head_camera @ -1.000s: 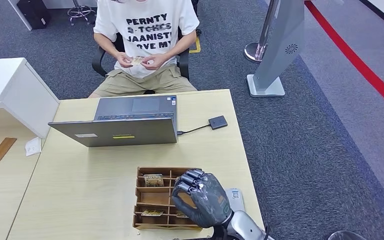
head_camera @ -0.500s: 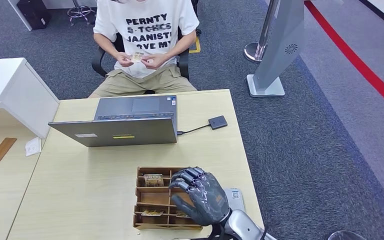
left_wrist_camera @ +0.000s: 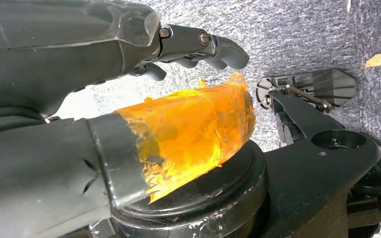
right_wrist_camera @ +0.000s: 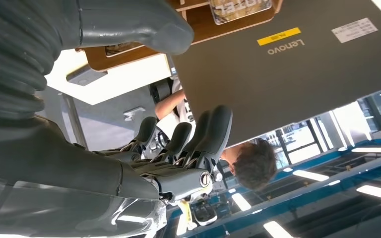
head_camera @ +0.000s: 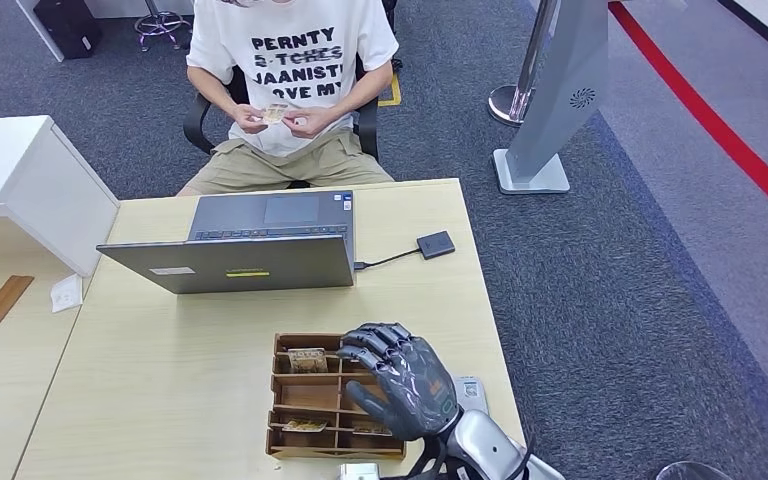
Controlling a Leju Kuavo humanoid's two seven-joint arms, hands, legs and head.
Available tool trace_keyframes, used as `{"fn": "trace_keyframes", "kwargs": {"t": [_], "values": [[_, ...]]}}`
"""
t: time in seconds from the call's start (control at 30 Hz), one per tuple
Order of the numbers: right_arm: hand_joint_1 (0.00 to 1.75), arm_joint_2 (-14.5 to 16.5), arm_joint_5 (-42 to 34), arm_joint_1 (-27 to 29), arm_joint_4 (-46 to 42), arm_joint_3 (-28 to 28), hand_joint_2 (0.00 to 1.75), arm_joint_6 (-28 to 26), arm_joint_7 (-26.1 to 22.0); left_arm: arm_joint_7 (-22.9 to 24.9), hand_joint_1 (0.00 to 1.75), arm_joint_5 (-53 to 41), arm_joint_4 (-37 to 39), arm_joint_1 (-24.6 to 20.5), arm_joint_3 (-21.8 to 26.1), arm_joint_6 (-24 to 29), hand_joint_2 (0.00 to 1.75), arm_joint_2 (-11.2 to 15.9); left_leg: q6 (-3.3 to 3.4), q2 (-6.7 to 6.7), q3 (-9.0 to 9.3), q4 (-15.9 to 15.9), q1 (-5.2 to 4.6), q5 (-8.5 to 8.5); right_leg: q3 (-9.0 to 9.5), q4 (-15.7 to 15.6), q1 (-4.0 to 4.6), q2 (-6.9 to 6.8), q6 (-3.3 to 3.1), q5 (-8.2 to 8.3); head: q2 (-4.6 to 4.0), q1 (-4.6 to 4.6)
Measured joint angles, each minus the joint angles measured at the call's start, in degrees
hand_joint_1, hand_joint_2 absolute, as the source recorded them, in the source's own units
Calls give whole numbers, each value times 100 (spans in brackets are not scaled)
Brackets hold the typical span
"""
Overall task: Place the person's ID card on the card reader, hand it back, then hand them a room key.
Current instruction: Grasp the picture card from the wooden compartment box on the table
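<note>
The person sits behind the desk and holds the ID card in both hands at chest height. On the desk's right side lies the black card reader, cabled to the laptop. My right hand hovers over the right part of a wooden compartment tray, fingers spread and holding nothing. Room key cards lie in the tray's slots. In the right wrist view the right hand hangs near the tray. My left hand hangs over the carpet, empty, with an orange wrap on its thumb.
A small grey-white object lies just right of the tray. A white cabinet stands at the desk's left, and a grey kiosk stand on the carpet to the right. The desk's right edge runs close to my right hand.
My right hand has slid a little to the left and forward over the tray. The person has shifted the ID card slightly in their hands.
</note>
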Motion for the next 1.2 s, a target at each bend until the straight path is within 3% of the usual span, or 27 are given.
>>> {"fn": "trace_keyframes", "kwargs": {"t": [0.07, 0.47, 0.63, 1.07, 1.2], "values": [[59, 3, 22, -51, 64, 0, 175, 40, 21, 2, 0, -10, 0, 0, -1, -2, 0, -1, 0, 0, 0, 0, 0, 0, 0, 0, 0, 0, 0, 0, 0, -1], [74, 75, 84, -254, 492, -1, 175, 208, 115, 9, 0, -64, 0, -2, -24, -7, 0, -5, 0, 0, 0, 0, 0, 0, 0, 0, 0, 0, 0, 0, 0, 0], [102, 98, 105, -261, 618, -10, 175, 230, 157, 12, 0, -78, 0, -2, -42, -7, 0, -5, 0, 0, 0, 0, 0, 0, 0, 0, 0, 0, 0, 0, 0, -1], [80, 107, 203, -263, 826, -162, 175, 227, 256, 16, 0, -78, 0, -2, -44, -3, 0, -8, 0, 0, 0, 0, 0, 0, 0, 0, 0, 0, 0, 0, 0, 1], [85, 107, 212, -262, 848, -205, 175, 228, 261, 15, 0, -77, 0, -1, -44, -4, 0, -8, 0, 0, 0, 0, -1, 0, 0, 0, 0, 0, 0, 0, 0, -1]]}}
